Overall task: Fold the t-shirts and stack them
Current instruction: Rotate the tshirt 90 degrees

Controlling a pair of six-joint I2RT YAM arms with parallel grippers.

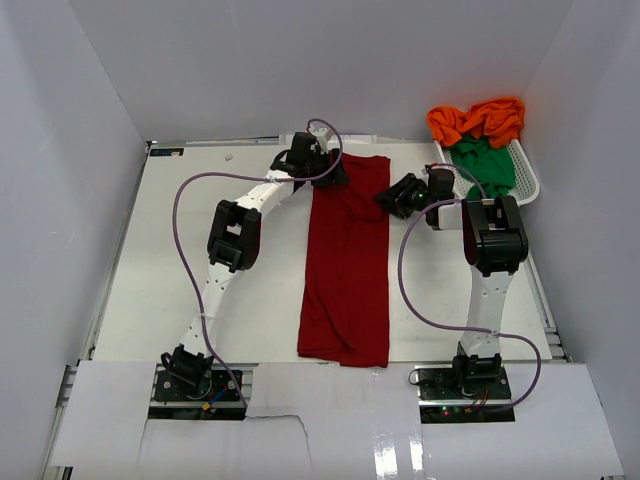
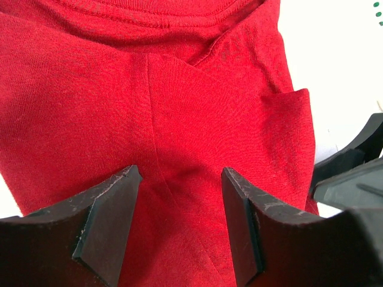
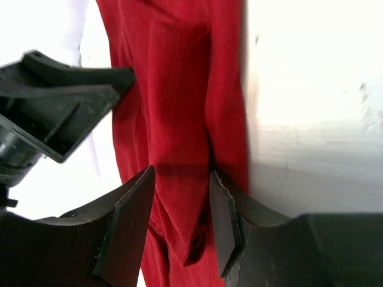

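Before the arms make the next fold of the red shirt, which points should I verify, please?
1. The red shirt lies as a long narrow strip: ok.
2. The left tool is open over the collar end: ok.
3. The right tool straddles the shirt's right edge: ok.
4. The right tool holds the fabric firmly: cannot tell.
5. The two tools are apart: ok.
6. The orange shirt and green shirt wait at the basket: ok.

A long shirt (image 1: 346, 265) lies on the table (image 1: 170, 270). At two o'clock, a basket (image 1: 530, 186) holds more shirts (image 1: 487, 168).
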